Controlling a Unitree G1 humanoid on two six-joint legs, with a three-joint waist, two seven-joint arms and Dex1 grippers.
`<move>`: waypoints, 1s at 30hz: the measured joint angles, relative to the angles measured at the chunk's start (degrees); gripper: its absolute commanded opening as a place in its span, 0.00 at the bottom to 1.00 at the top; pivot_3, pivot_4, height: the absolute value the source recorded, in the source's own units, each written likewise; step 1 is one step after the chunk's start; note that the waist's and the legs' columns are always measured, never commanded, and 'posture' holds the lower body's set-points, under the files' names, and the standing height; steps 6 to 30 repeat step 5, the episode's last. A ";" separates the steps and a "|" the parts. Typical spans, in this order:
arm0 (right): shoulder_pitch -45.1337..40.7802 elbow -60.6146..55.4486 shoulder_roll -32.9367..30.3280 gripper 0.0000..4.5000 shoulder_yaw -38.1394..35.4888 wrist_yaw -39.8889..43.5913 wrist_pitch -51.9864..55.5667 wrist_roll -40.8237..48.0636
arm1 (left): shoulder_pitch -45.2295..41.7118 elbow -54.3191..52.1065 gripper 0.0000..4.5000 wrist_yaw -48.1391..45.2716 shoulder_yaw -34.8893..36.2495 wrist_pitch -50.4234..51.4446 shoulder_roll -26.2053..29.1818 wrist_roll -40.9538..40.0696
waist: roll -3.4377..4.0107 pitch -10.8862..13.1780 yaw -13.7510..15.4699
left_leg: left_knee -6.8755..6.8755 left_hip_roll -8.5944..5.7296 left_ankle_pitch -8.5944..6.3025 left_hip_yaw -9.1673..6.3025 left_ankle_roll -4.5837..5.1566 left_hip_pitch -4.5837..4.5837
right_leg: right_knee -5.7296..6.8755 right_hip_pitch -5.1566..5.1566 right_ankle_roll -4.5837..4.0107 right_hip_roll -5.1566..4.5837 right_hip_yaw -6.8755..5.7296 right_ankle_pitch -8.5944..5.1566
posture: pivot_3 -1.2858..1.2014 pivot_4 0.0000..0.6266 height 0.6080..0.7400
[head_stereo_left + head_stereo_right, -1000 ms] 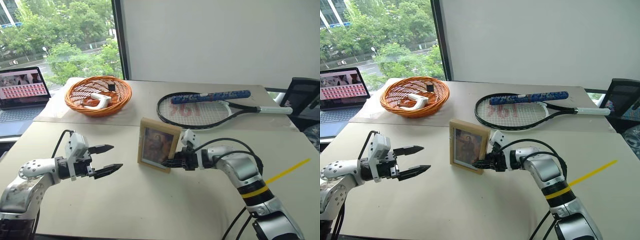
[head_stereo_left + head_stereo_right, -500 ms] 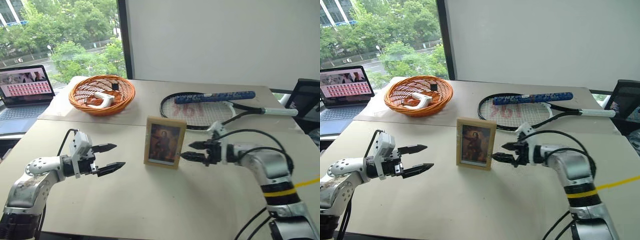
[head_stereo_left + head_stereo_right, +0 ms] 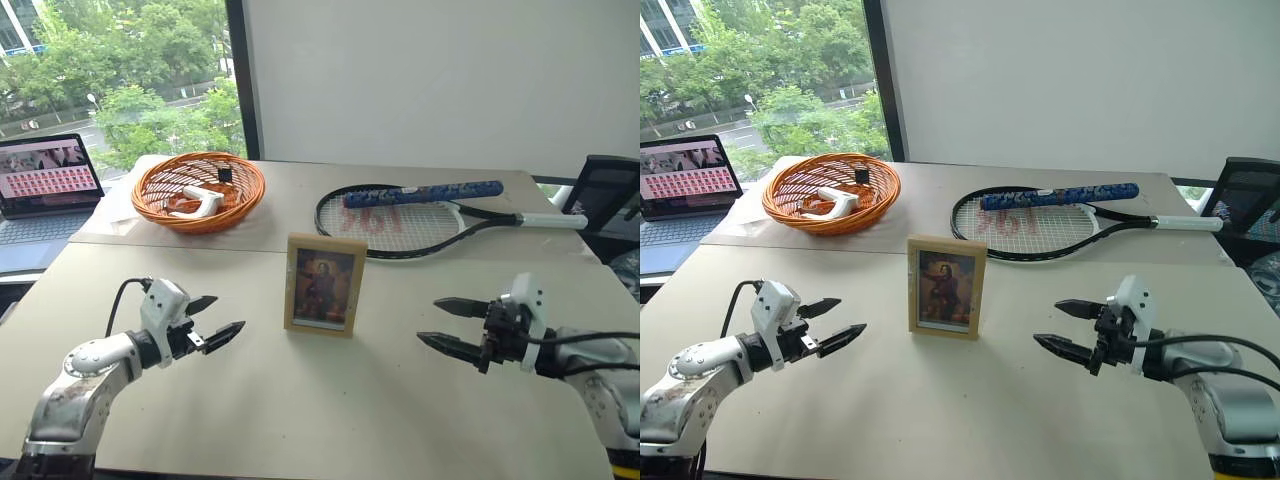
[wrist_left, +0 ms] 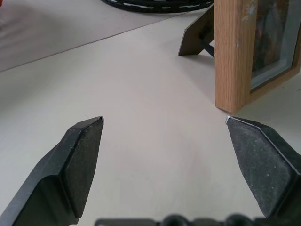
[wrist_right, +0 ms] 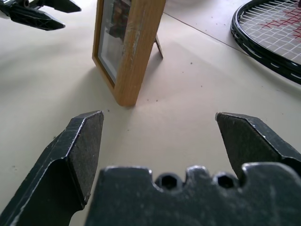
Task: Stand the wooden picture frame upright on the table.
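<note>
The wooden picture frame (image 3: pixel 325 284) stands upright on the table (image 3: pixel 300 400), its dark portrait facing me and its stand (image 4: pixel 196 38) propped out behind. Nothing touches it. My left gripper (image 3: pixel 213 322) hovers open to the frame's left, a short gap away. My right gripper (image 3: pixel 440 324) is open to the frame's right, farther off, with nothing between its fingers (image 5: pixel 80 150). In the right wrist view the frame (image 5: pixel 127 47) shows edge-on, with my left gripper (image 5: pixel 33 12) beyond it.
A tennis racket (image 3: pixel 420 215) with a white grip lies behind the frame. An orange wicker basket (image 3: pixel 197 190) with small objects sits back left. A laptop (image 3: pixel 45 195) is at the far left edge; a dark chair (image 3: pixel 610 200) stands at the right.
My right gripper let go of the frame, opened and drew back to the right. The frame stays standing alone, turned to face me squarely. My left gripper sank a little.
</note>
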 measured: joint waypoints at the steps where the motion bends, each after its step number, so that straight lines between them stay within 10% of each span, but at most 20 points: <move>1: 0.55 -1.02 0.47 0.98 -0.16 -1.07 -0.02 0.06 | 0.18 -0.25 1.00 0.13 -0.25 -0.01 -0.10 0.03 | 0.00 0.00 0.01 | 0.01 0.00 0.00 0.00 0.00 0.00 | 0.01 0.00 0.00 0.00 0.00 0.00 | 0.52 0.24 0.87; 30: 2.79 -3.66 1.57 0.98 -0.45 -4.01 -0.24 0.08 | 0.23 -1.45 1.00 0.22 -0.75 -0.05 -0.91 -0.06 | -0.01 -0.01 0.11 | 0.07 0.00 0.01 0.00 0.01 0.00 | -0.01 0.04 0.03 -0.01 0.00 0.01 | 0.52 0.24 0.87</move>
